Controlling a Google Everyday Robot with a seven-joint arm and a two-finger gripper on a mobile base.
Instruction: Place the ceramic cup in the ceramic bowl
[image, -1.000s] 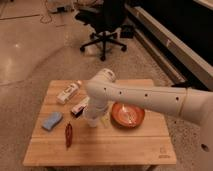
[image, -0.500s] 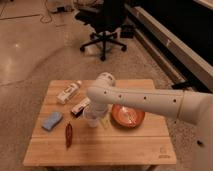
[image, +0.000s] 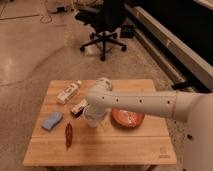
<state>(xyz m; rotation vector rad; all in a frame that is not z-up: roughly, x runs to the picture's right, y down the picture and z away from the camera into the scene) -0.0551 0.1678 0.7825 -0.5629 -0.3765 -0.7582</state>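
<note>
Camera view: the one camera is looking down across a wooden table (image: 115, 150), with the robot's white arm (image: 150, 104) reaching in from the right edge.
Arm: it is stretching leftward past the far rim of the bowl. Its wrist is bending down near the table's middle, so the working end is facing the tabletop rather than running along it.
Gripper: the gripper (image: 95, 116) is hanging under the wrist, right at the pale cup and just left of the bowl. Whether it is spread or pinching the cup cannot be told, because the wrist is covering it.
Ceramic cup: the ceramic cup (image: 92, 123) is showing as a pale upright shape beneath the gripper, just beside the bowl's left rim and not inside it. It is resting on the wood, not being lifted.
Ceramic bowl: the ceramic bowl (image: 129, 118) is sitting mouth up on the table's right half, with nothing discernible lying in it.
Step in hand (judged): the grasp appears to be taking place, and the placing is not yet done.
Reason for the pose (judged): a handleless tumbler is best taken from above. With the bowl standing so near, only a short sideways carry and a gentle lowering should be needed.
Risk (judged): ceramic meeting ceramic is calling for a soft release.
Bystanders: a white bottle (image: 68, 92), a small box (image: 79, 107), a blue sponge (image: 52, 120) and a red object (image: 68, 135) are lying to the left, off the cup-to-bowl path.
Background: an office chair (image: 102, 25) is standing on the floor (image: 30, 45).
</note>
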